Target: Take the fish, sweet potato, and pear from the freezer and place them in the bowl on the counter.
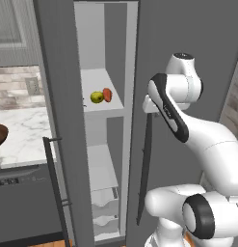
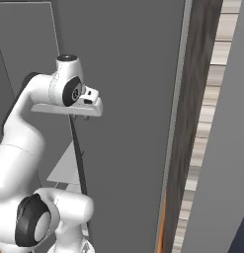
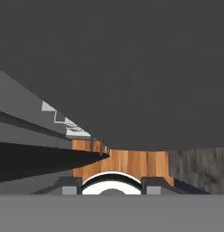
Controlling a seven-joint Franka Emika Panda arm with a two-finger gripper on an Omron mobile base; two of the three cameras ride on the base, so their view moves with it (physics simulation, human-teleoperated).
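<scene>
While the freezer [image 1: 62,120] stands ajar, pear [image 1: 96,97] touches sweet potato [image 1: 107,94].

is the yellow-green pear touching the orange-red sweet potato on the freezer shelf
Touching: in the left base view the pear and sweet potato meet with no gap.

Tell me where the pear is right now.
In the left base view, the pear sits on a white shelf inside the open freezer, just left of the sweet potato.

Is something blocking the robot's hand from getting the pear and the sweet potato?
Yes. The freezer door is only partly open, and the gripper sits on its outer side by the handle. The pear and sweet potato lie on the shelf behind it.
</scene>
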